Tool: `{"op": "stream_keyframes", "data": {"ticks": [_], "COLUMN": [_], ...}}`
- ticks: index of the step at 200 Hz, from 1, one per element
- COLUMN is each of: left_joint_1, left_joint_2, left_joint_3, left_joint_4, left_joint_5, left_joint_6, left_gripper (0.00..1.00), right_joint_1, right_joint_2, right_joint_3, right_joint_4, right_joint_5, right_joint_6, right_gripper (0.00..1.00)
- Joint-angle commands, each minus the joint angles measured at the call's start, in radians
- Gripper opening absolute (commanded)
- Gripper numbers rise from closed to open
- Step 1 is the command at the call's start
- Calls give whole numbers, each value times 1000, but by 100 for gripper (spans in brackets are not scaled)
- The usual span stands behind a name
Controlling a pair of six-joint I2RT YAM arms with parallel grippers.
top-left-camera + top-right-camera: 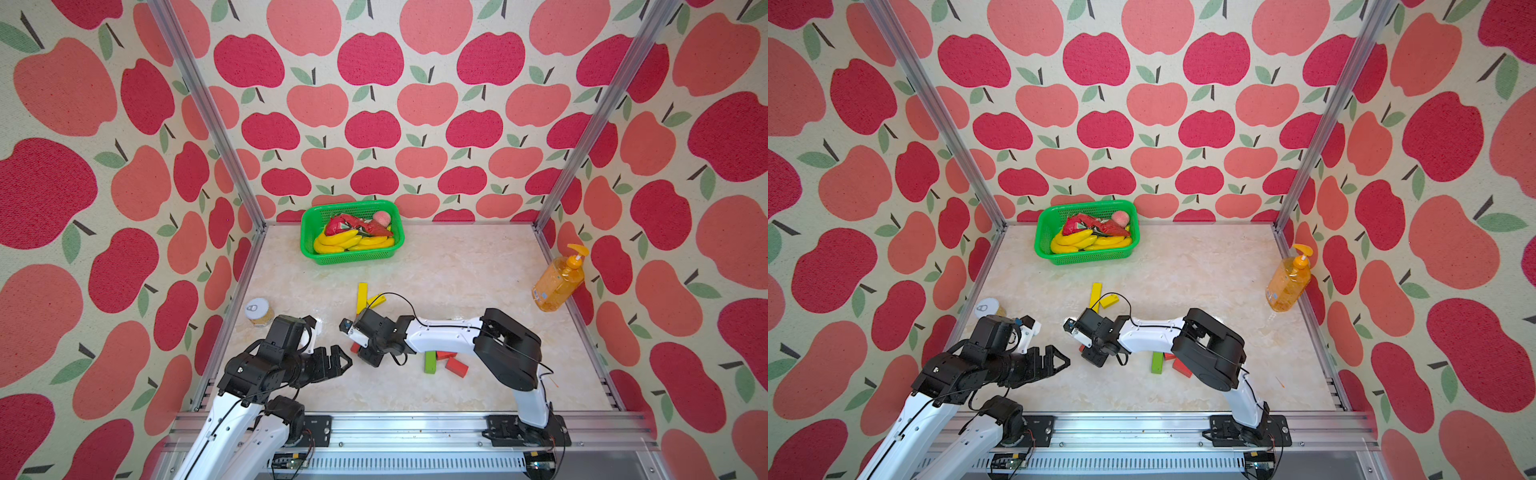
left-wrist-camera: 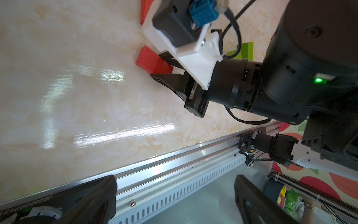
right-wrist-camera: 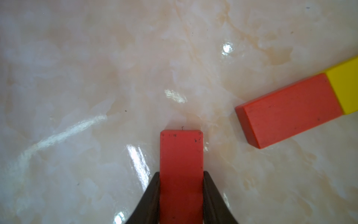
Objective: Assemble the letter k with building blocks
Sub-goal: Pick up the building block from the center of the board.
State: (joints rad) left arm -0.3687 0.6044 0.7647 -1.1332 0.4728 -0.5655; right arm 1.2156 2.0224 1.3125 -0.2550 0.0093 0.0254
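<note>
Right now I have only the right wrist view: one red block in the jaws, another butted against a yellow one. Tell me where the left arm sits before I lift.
Observer: The left arm hangs by the front rail, jaws wide open and empty, pointed toward your held red block.
Operator: List the spare blocks.
Observer: Beside the right forearm lie a green block and two more red blocks.
Operator: Report beyond that yellow.
Observer: A second yellow block slants off the long yellow block.
</note>
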Motion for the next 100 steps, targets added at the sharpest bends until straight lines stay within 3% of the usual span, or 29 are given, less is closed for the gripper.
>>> {"op": "stream_keyframes", "data": {"ticks": [1, 38, 65, 87, 100], "left_joint_1": [5, 9, 10, 10, 11], "left_joint_2": [16, 59, 119, 162, 176], "left_joint_3": [38, 106, 144, 160, 169], "left_joint_4": [5, 50, 105, 147, 168], "left_joint_5": [18, 16, 35, 18, -1], "left_joint_6": [30, 82, 122, 177, 201], "left_gripper": [98, 98, 98, 98, 98], "right_joint_1": [10, 15, 9, -23, -92], "right_joint_2": [-13, -97, -169, -229, -256], "right_joint_3": [-55, -132, -192, -218, -213], "right_joint_4": [-87, -123, -135, -132, -147], "right_joint_5": [-71, -97, -9, 19, 10], "right_joint_6": [15, 40, 67, 77, 83], "right_gripper": [23, 23, 23, 23, 23]}}
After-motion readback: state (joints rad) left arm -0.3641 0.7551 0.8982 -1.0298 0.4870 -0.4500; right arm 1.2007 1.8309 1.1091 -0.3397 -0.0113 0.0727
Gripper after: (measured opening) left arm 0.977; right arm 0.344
